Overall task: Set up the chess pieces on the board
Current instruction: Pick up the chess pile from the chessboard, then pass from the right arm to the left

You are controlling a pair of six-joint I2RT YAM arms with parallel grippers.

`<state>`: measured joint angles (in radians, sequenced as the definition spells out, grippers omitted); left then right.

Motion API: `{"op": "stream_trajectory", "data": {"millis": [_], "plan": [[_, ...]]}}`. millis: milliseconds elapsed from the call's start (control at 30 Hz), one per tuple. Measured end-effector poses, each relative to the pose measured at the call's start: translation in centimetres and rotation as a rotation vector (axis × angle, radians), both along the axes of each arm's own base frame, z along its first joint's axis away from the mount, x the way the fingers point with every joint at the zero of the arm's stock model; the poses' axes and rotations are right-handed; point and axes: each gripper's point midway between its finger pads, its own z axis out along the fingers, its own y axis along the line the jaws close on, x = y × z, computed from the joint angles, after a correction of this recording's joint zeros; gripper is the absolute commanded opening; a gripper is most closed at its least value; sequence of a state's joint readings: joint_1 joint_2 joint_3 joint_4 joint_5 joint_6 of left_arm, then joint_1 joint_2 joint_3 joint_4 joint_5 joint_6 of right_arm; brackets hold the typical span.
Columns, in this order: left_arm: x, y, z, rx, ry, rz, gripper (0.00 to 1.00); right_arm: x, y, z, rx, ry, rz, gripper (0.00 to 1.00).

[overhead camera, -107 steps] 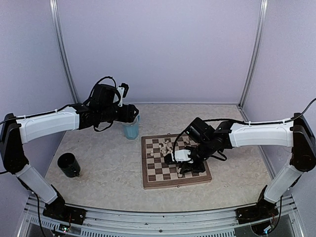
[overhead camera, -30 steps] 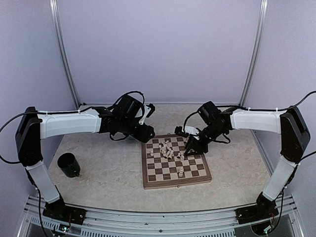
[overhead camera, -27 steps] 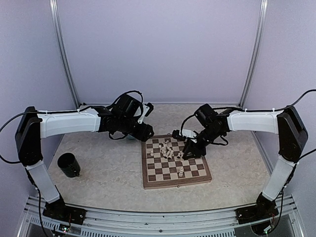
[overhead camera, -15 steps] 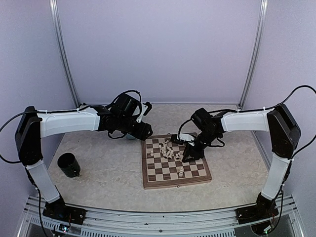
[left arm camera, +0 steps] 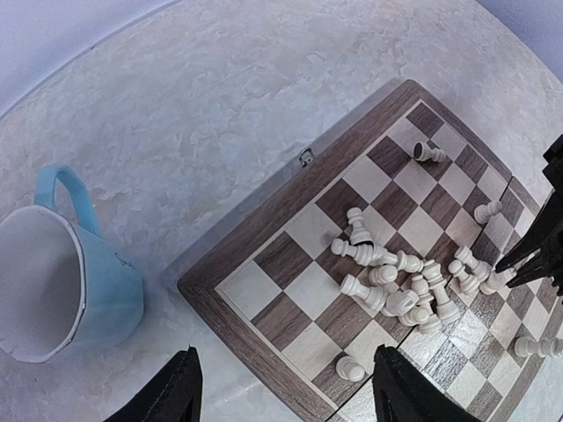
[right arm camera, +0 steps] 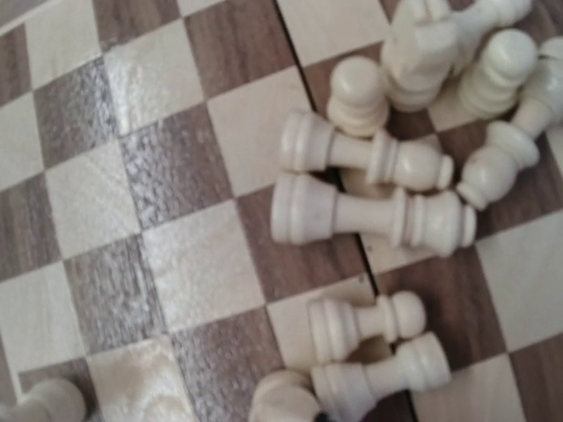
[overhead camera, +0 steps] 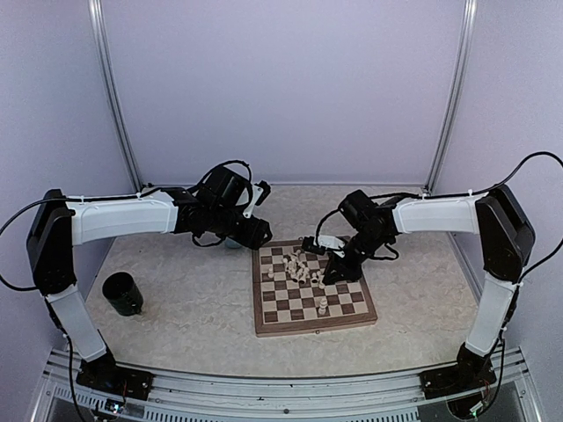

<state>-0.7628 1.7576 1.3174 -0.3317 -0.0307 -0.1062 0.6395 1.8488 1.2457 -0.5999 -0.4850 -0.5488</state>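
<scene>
The board [overhead camera: 273, 322] lies mid-table, its dark rim showing in the left wrist view [left arm camera: 230, 318]. Several cream chess pieces [overhead camera: 299, 264] lie toppled in a heap on its far half [left arm camera: 398, 283]; one stands alone nearer the front [overhead camera: 323, 305]. My right gripper [overhead camera: 331, 271] is down at the heap's right edge, its dark tips close together [left arm camera: 515, 268]. In the right wrist view only a black tip shows at the bottom edge [right arm camera: 319, 418] beside fallen pieces [right arm camera: 374, 209]; whether one is pinched is hidden. My left gripper [left arm camera: 286, 400] hovers open above the board's far-left corner [overhead camera: 257, 234].
A light blue cup [left arm camera: 66, 277] stands just off the board's far-left corner, mostly hidden under the left arm in the top view. A black cup [overhead camera: 123, 293] sits at the left of the table. Stray pieces [left arm camera: 428, 151] lie apart from the heap.
The right gripper has moved toward the board's far side, onto the heap's right edge and closed. The left arm has moved down and right and stays open.
</scene>
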Motion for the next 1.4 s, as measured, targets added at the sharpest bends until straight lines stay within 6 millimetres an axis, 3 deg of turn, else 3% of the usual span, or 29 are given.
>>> {"op": "stream_trajectory", "data": {"millis": [167, 433, 633, 800, 1000, 1200, 1300, 1400], "plan": [[0.0, 0.0, 0.0, 0.001, 0.000, 0.000, 0.66, -0.1, -0.4, 0.7, -0.005, -0.021, 0.000, 0.01], [-0.1, -0.1, 0.0, 0.001, 0.000, -0.002, 0.66, -2.3, -2.1, 5.0, 0.040, -0.104, 0.024, 0.00], [-0.2, -0.3, 0.0, 0.004, 0.001, -0.006, 0.66, -3.9, -3.7, 2.6, -0.016, -0.072, 0.026, 0.00], [-0.4, -0.8, -0.2, 0.007, 0.003, -0.020, 0.66, -3.5, -3.2, 3.4, 0.006, -0.083, 0.019, 0.00], [-2.1, -2.9, -0.3, -0.015, -0.007, -0.114, 0.65, -1.5, -1.6, 7.1, 0.107, -0.111, -0.011, 0.00], [-6.0, -4.0, -0.1, -0.102, -0.060, -0.234, 0.64, 1.6, -1.2, 13.0, 0.290, -0.108, -0.079, 0.00], [-7.2, -4.2, 2.5, -0.226, -0.144, -0.265, 0.63, 2.0, -1.2, 15.4, 0.374, -0.099, -0.086, 0.00], [-8.1, -4.7, 5.8, -0.373, -0.248, -0.284, 0.62, 1.1, -0.8, 17.1, 0.446, -0.067, -0.058, 0.00]]}}
